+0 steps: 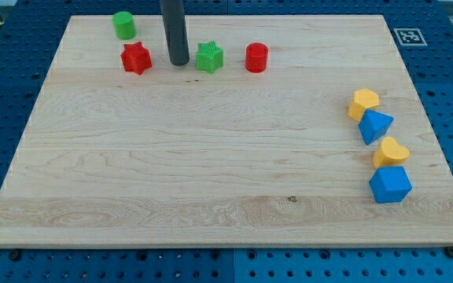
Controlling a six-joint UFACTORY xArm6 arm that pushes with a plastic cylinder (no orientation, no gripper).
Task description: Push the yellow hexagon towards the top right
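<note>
Currently, tip: our tip (178, 63) rests on the surface (211, 173) near its top edge, left of centre, between the red star (136, 58) and the green star (209, 57), close to both but touching neither as far as we can tell.
Jaws: we have none; the arm ends in a bare rod, so there is nothing to hold apart or together.
Yellow hexagon: the yellow hexagon (363, 103) lies near the right edge, about midway down, its lower right side against the blue triangular block (376, 126).
Neighbours: below them sit the yellow heart (390, 152) and the blue cube-like block (390, 185), stacked down the right edge.
Other blocks: a green cylinder (124, 24) sits near the top left corner and a red cylinder (256, 57) right of the green star.
Progress: we judge the push not yet begun; our tip is well apart from the hexagon.
Left to do: we must cross the surface, come in at the hexagon's lower left side, and drive it towards the top right corner.
Risk: the blue triangular block may get dragged along.
</note>
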